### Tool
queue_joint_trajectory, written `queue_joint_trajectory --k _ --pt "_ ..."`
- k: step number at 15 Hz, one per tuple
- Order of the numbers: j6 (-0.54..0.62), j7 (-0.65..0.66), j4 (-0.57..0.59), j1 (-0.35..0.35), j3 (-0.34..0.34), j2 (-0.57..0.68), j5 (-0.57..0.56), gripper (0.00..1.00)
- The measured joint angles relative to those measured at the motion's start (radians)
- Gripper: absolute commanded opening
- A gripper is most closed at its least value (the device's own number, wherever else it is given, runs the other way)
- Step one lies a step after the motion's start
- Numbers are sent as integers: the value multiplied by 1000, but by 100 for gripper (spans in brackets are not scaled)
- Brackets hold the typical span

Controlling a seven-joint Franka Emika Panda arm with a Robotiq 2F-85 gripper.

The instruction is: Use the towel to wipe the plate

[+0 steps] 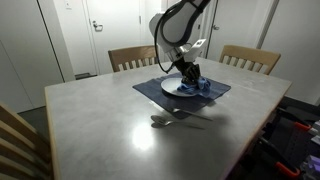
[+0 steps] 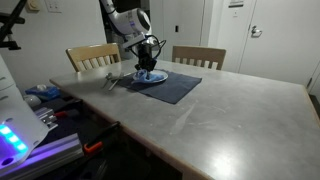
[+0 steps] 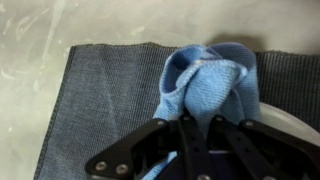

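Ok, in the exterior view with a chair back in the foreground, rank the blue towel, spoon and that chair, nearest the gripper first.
1. blue towel, held in the gripper.
2. spoon, on the table beside the placemat.
3. wooden chair, foreground corner.

a placemat is lying on the table, toward its far edge in an exterior view. a plate is sitting on the placemat. the towel is resting bunched over the plate's rim, under the gripper. cutlery is lying on the table just in front of the placemat. two chairs are standing behind the table.
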Motion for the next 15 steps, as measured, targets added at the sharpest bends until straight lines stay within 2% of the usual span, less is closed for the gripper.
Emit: queue_joint_trajectory --k 5,11,15 --pt "15 -173 33 -64 92 12 61 3" --pt "11 -380 75 -170 176 19 299 3" --pt "63 -382 98 -205 180 46 381 3"
